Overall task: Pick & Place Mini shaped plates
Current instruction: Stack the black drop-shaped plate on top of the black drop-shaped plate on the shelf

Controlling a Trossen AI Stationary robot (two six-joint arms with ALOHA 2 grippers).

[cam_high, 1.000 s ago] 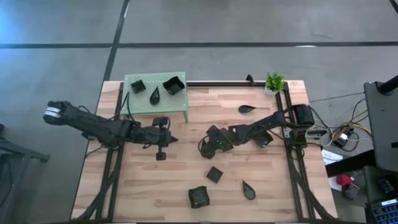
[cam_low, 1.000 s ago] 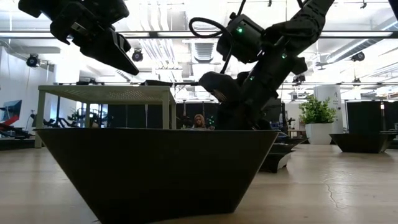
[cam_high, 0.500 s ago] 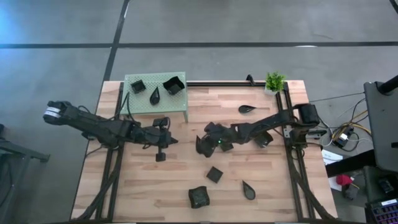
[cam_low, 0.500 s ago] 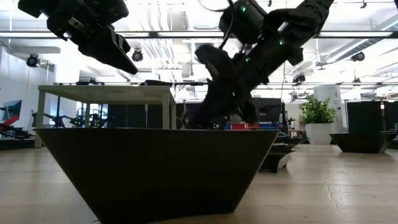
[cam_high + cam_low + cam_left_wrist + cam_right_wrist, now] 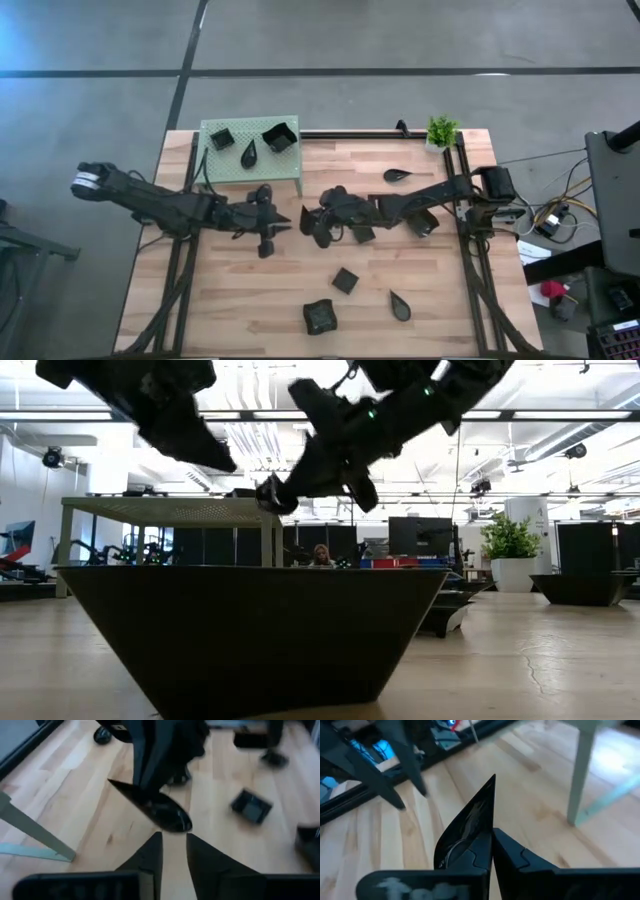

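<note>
The two hands, left hand [image 5: 283,222] and right hand [image 5: 308,222], are nearly meeting at the tabletop [image 5: 300,290] centre, narrowing the gap there. At 11 o'clock the green stand [image 5: 250,150] is blocking passage; toward 6 o'clock, scattered plates [image 5: 345,280] are leaving open wood between them.

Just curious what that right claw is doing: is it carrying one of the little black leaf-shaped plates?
Yes, the right gripper is shut on a leaf-shaped plate, held well above the wooden table.
</note>
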